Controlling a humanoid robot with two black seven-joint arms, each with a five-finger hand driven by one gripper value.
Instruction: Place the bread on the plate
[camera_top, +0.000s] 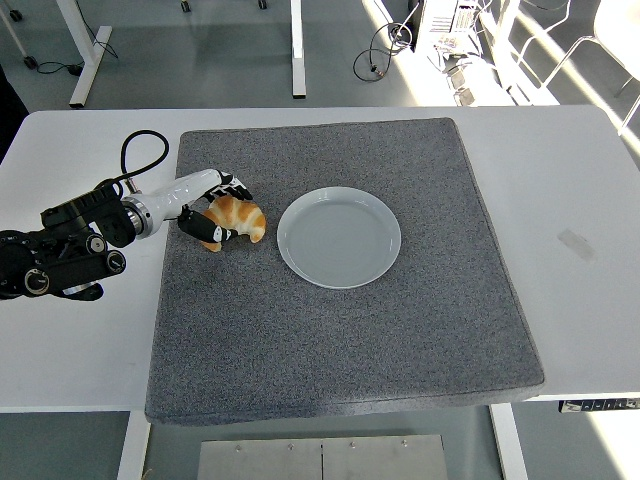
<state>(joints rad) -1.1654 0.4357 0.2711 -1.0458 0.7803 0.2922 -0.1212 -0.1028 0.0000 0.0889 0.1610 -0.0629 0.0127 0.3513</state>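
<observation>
A golden croissant (240, 217) lies on the grey mat (340, 330), just left of an empty white plate (339, 237). My left hand (226, 212) reaches in from the left and straddles the croissant's left end. Its fingers (238, 189) are curled in around the far side and its thumb (212, 236) lies at the near side. The croissant still rests on the mat. The right arm is out of view.
The grey mat covers the middle of the white table (570, 190). A black cable (140, 145) loops above my left forearm. Table legs and cables show on the floor beyond the far edge.
</observation>
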